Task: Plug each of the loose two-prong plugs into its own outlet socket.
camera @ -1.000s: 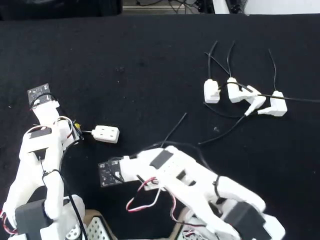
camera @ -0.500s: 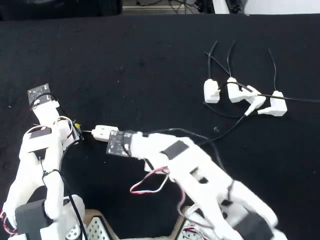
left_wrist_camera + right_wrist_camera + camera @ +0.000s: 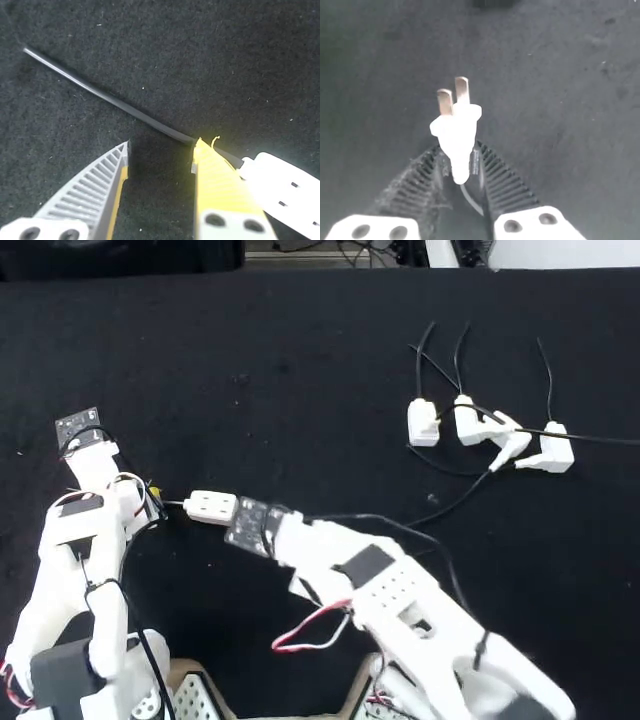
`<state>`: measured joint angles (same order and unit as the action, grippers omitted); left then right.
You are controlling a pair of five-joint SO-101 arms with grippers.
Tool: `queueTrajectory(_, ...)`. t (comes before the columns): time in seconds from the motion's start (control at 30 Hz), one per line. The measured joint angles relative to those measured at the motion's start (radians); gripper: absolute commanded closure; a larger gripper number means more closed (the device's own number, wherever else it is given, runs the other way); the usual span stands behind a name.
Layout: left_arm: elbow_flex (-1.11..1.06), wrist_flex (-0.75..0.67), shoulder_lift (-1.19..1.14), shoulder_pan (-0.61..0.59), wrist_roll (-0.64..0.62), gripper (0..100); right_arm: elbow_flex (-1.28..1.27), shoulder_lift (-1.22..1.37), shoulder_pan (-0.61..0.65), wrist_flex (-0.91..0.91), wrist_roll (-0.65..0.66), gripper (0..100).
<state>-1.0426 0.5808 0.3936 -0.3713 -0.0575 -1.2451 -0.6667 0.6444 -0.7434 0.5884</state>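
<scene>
A white outlet block [image 3: 212,506] lies on the black table, with its black cord [image 3: 110,102] running between the open fingers of my left gripper [image 3: 160,150]. The same block [image 3: 285,187] sits just beside the yellow finger [image 3: 215,185]. My right gripper [image 3: 460,156] is shut on a white two-prong plug [image 3: 456,127], prongs pointing forward. In the high view the right arm's wrist [image 3: 252,525] hovers right next to the outlet block and hides the plug. My left gripper [image 3: 150,502] stands at the block's left end.
Several loose white plugs [image 3: 424,422] with thin black cords lie in a row at the back right, the last one [image 3: 556,448] farthest right. A black cable [image 3: 455,502] trails from the right arm across the table. The table's far edge is at the back.
The right arm has moved slightly farther in and to the right until its wrist is beside the outlet block. The left arm and the block have stayed put.
</scene>
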Motion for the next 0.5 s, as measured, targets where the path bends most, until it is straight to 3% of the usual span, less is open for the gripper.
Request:
queueTrajectory(0.27,0.0,0.0,0.0,0.0,0.0,79,0.167,0.35,0.0,0.054,-0.021,98.4)
queueTrajectory(0.5,0.0,0.0,0.0,0.0,0.0,79,0.281,0.456,0.002,0.055,-0.091,86.7)
